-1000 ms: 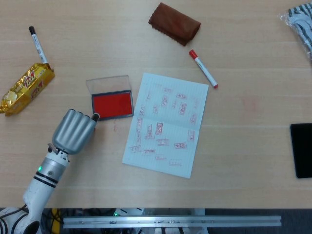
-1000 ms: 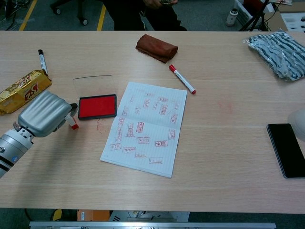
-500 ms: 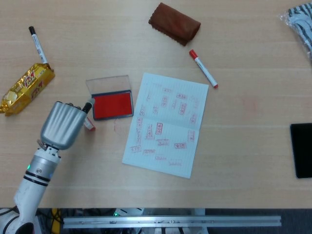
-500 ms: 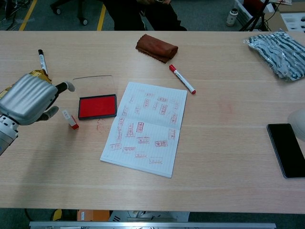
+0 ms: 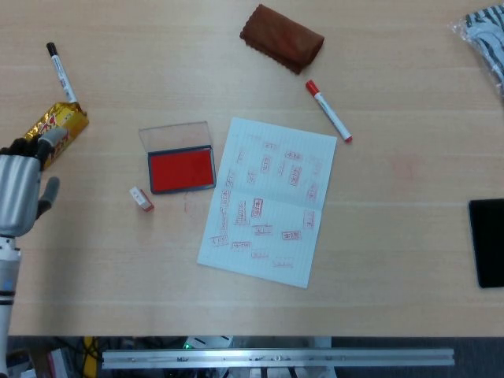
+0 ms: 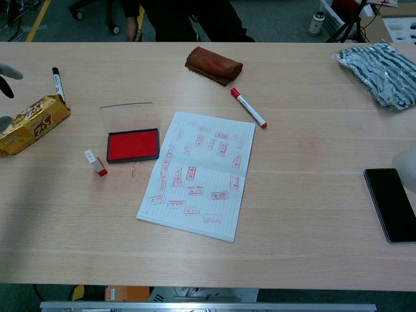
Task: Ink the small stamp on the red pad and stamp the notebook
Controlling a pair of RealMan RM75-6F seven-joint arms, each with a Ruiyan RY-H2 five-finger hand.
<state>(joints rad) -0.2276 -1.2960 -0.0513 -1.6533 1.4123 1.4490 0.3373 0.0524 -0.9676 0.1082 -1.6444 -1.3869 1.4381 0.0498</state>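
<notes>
The small stamp (image 5: 142, 198) (image 6: 95, 162), white with a red end, lies on its side on the table just left of the open red ink pad (image 5: 182, 169) (image 6: 132, 144). The notebook (image 5: 268, 201) (image 6: 198, 174) lies open to the right of the pad, its pages covered with red stamp marks. My left hand (image 5: 20, 193) hovers at the far left edge, fingers apart, holding nothing, well clear of the stamp. In the chest view only its fingertips (image 6: 8, 71) show. A pale rounded shape at the right edge looks like part of my right hand (image 6: 409, 166); its fingers are hidden.
A gold snack packet (image 5: 51, 130) and a black marker (image 5: 61, 72) lie near my left hand. A red marker (image 5: 328, 111) and a brown cloth (image 5: 282, 37) lie behind the notebook. A black phone (image 5: 487, 242) and a striped bag (image 5: 484, 39) are at the right.
My left hand released the stamp beside the pad, opened, and drew back left toward the table's edge. The stamp now lies alone on the table.
</notes>
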